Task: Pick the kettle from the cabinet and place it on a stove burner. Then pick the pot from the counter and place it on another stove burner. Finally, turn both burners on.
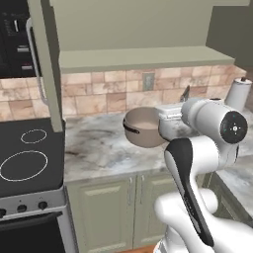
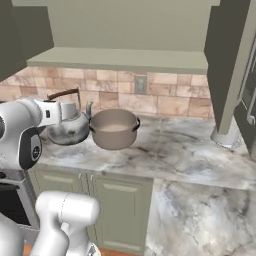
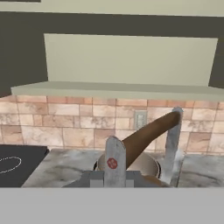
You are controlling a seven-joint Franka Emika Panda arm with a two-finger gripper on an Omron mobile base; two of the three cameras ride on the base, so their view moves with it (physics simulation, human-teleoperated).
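The silver kettle [image 2: 68,129] hangs just above the counter [image 2: 165,150], close beside the pot [image 2: 114,129]. My gripper [image 2: 66,111] is shut on the metal strap at the near end of its brown arched handle [image 3: 148,130], which stands between the fingers [image 3: 114,161] in the hand view. In the left base view my hand [image 1: 169,116] hides most of the kettle. The taupe pot [image 1: 143,127] stands on the counter [image 1: 99,148] right of the black cooktop [image 1: 24,148], whose burner rings [image 1: 23,165] are bare. The cabinet stands open, with its door [image 1: 47,64] swung out and its pale shelf [image 1: 143,57] bare.
A black microwave [image 1: 15,39] hangs above the cooktop. A white paper-towel roll [image 1: 237,94] stands at the counter's far right. The open cabinet door juts out between the cooktop and the pot. Stove knobs [image 1: 22,208] line the range front.
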